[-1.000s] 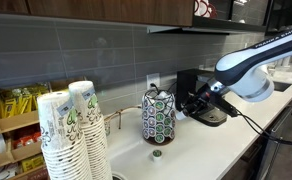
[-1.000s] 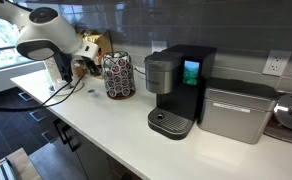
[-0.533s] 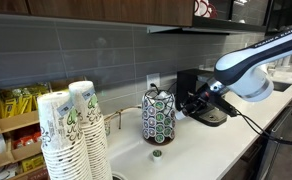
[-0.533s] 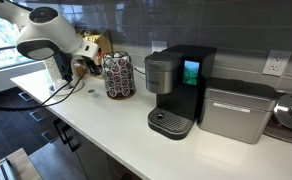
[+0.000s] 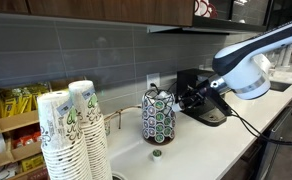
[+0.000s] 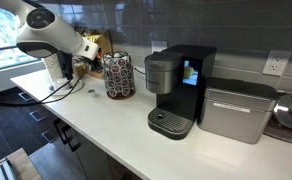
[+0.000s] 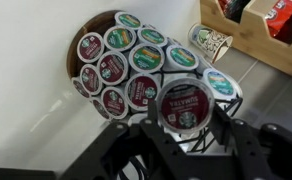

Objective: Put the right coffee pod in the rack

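Observation:
My gripper (image 7: 183, 118) is shut on the right coffee pod (image 7: 185, 103), a small capsule with a dark red lid, and holds it close against the rack (image 7: 126, 60). The rack is a dark wire carousel full of round red and green pod lids. In both exterior views the gripper (image 5: 191, 100) (image 6: 83, 66) hovers just beside the rack (image 5: 158, 115) (image 6: 118, 75), above the counter; the held pod shows small and white at the fingertips in the first, but can't be made out in the second. A darker loose pod (image 5: 156, 154) lies on the counter in front of the rack.
Stacked paper cups (image 5: 71, 130) stand at the near end of the counter, and one paper cup (image 7: 211, 41) shows behind the rack. A coffee machine (image 6: 176, 88) and a grey appliance (image 6: 236, 108) stand past the rack. A wooden box of packets (image 7: 268, 25) sits against the wall.
The arm has lifted and shifted slightly toward the rack, with the pod still held in the gripper.

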You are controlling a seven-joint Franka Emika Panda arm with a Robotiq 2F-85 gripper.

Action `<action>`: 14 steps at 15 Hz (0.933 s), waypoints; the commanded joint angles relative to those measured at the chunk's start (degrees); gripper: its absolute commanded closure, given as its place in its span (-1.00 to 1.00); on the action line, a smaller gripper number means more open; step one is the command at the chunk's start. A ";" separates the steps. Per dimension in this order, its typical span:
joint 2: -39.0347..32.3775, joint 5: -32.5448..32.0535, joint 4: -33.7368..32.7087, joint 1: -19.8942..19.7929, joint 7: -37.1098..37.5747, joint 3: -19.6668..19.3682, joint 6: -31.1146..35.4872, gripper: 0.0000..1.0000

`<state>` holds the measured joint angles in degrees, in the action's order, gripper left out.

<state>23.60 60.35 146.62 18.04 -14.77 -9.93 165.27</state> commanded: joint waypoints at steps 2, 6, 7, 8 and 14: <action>-0.88 10.96 -1.66 4.74 -7.36 -3.00 4.71 0.47; -1.18 20.26 -3.57 7.28 -14.17 -4.57 6.70 0.47; -1.49 22.48 -4.14 7.59 -15.84 -4.85 6.81 0.47; -2.03 24.56 -4.64 7.72 -17.38 -5.02 7.03 0.47; -5.00 36.58 -7.44 6.88 -27.06 -5.36 6.19 0.47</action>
<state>20.79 91.00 141.11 24.58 -36.78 -14.58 171.02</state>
